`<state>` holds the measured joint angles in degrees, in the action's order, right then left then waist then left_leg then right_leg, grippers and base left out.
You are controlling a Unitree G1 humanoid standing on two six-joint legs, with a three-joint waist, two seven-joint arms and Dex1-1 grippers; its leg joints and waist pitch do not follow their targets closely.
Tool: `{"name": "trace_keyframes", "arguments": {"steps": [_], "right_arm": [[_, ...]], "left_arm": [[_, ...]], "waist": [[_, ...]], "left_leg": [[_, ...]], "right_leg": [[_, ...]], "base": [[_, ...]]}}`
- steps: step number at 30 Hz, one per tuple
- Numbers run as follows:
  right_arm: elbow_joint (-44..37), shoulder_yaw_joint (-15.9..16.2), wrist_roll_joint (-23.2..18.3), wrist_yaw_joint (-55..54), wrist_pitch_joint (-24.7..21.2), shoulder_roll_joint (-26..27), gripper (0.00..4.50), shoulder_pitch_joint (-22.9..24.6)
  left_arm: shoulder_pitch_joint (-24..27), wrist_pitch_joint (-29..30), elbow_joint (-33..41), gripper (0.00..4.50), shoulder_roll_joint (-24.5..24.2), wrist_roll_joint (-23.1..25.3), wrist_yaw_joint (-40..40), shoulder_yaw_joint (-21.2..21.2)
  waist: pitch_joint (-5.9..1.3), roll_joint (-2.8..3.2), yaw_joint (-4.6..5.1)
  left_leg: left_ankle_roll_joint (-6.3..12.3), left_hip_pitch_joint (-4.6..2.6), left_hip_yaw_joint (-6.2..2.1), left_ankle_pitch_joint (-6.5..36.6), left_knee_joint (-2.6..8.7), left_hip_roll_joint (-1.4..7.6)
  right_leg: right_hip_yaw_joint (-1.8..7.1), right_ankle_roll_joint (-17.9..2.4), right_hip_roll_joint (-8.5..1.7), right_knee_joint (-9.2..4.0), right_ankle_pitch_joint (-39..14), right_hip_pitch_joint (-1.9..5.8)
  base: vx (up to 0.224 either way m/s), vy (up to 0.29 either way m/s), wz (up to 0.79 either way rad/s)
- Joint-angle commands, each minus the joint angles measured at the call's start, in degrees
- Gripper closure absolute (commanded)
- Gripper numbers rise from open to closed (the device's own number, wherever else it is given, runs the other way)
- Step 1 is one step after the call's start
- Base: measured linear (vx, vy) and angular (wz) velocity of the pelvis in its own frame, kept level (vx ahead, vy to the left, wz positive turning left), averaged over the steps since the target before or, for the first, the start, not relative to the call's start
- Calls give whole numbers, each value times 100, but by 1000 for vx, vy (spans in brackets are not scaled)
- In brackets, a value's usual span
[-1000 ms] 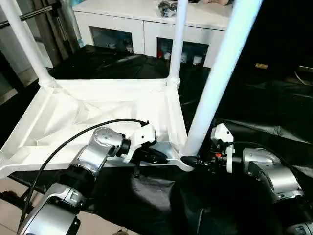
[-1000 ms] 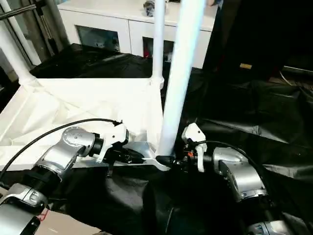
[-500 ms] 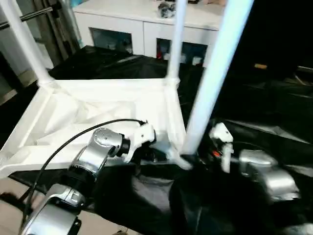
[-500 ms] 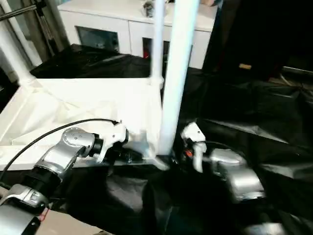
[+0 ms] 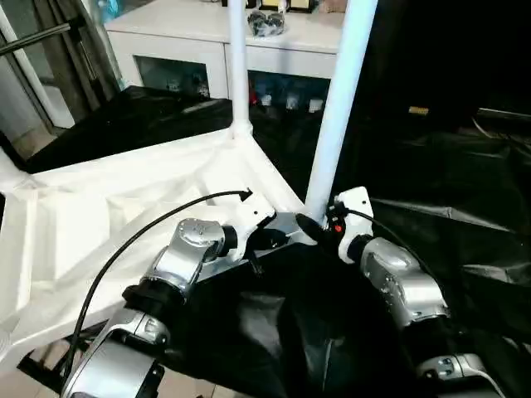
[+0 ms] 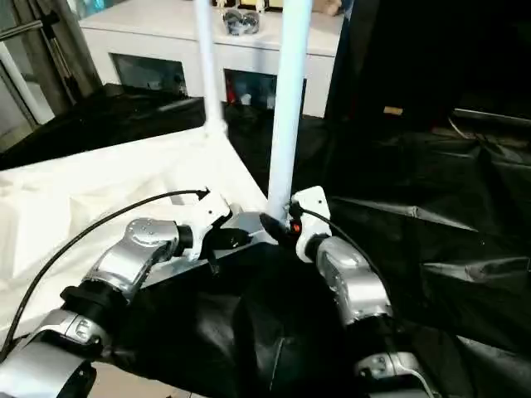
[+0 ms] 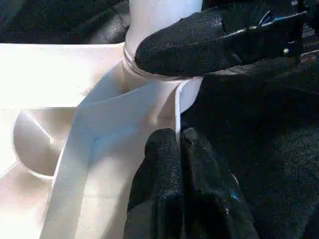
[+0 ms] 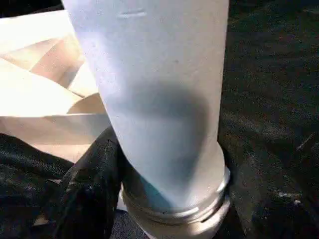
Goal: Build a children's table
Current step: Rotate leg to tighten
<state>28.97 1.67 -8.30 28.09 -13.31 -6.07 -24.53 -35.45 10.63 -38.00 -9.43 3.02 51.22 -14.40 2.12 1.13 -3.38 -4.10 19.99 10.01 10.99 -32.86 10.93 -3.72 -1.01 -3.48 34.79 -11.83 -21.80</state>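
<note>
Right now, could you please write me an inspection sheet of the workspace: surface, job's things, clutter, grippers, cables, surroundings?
Surface: work table draped in wrinkled black cloth.
Job's things: white table top lies underside up; near leg stands in its corner socket; far leg stands in another corner.
Clutter: nothing seen on the cloth.
Grippers: left gripper shut on the table top's thin rim; right gripper closed around the near leg's base.
Cables: black cable arcs over the left arm; another runs along the right wrist.
Surroundings: white cabinet with glass doors behind, small items on top.
</note>
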Motion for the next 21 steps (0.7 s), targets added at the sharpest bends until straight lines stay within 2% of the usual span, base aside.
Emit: {"name": "trace_keyframes", "arguments": {"steps": [1, 4, 5, 7, 9, 11, 13, 14, 16, 18, 20, 21], "right_arm": [[300, 380, 205, 135, -77, 98, 116, 26], [89, 551, 250, 580, 209, -151, 107, 75], [89, 551, 250, 580, 209, -151, 107, 75], [-170, 633, 136, 1178, 300, -403, 107, 159], [-359, 713, 100, 1684, 410, -679, 107, 235], [-409, 737, 97, 1863, 475, -794, 107, 258], [-547, 779, -8, 2303, 474, -1022, 107, 319], [-620, 797, -63, 2497, 475, -1127, 107, 351], [-852, 803, -286, 3051, 394, -1368, 107, 443], [-1007, 778, -463, 3337, 275, -1450, 144, 498], [-1139, 798, -589, 3553, 151, -1526, 144, 540], [-1156, 810, -601, 3591, 134, -1540, 162, 547]], "left_arm": [[44, -144, 229, 450, 263, -151, 427, -312], [135, -172, 396, 450, 82, -226, 815, -360], [135, -172, 396, 450, 82, -226, 815, -360], [199, -191, 505, 450, -84, -282, 1150, -404], [236, -198, 567, 450, -257, -296, 1425, -457], [245, -224, 584, 450, -333, -291, 1542, -483], [254, -265, 604, 450, -466, -286, 1749, -509], [258, -286, 615, 450, -521, -285, 1829, -512], [269, -327, 647, 450, -654, -304, 2033, -512], [280, -348, 672, 450, -727, -337, 2171, -527], [290, -319, 706, 450, -783, -383, 2293, -547], [294, -313, 713, 450, -794, -390, 2319, -553]], "waist": [[-227, -32, -26], [-253, -36, -44], [-264, -28, -64], [-281, -30, -66], [-314, -27, -78], [-315, -27, -85], [-299, -30, -100], [-290, -16, -119], [-284, -24, -174], [-282, -22, -205], [-279, -29, -210], [-280, -32, -218]], "left_leg": [[110, 3, -103, 1337, 415, 237], [133, 9, -92, 1163, 393, 243], [201, 2, -82, 1071, 374, 248], [286, 33, -77, 864, 354, 242], [459, 50, -72, 528, 311, 239], [556, 45, -66, 462, 303, 240], [591, 45, -57, 590, 302, 238], [571, 33, -53, 678, 308, 252], [542, 16, -49, 788, 314, 272], [500, 17, -52, 828, 327, 281], [471, 14, -56, 852, 330, 283], [469, 16, -54, 838, 327, 283]], "right_leg": [[303, -897, -507, -565, -1900, 188], [316, -1004, -512, -523, -1496, 205], [323, -1070, -521, -504, -1236, 208], [316, -1184, -494, -436, -711, 248], [307, -1341, -485, -343, 76, 274], [296, -1440, -478, -327, 321, 279], [286, -1451, -484, -348, 172, 287], [285, -1439, -485, -364, -22, 277], [288, -1391, -485, -379, -250, 276], [287, -1376, -487, -386, -395, 265], [286, -1363, -488, -388, -473, 260], [288, -1354, -496, -390, -495, 261]], "base": [[0, 0, 0], [0, 0, 0], [0, 0, 0], [34, 2, 2], [0, 0, 0], [0, 0, 0], [0, 0, 0], [0, 0, 0], [0, 0, 0], [0, 0, 0], [0, 0, 0], [0, 0, 0]]}}
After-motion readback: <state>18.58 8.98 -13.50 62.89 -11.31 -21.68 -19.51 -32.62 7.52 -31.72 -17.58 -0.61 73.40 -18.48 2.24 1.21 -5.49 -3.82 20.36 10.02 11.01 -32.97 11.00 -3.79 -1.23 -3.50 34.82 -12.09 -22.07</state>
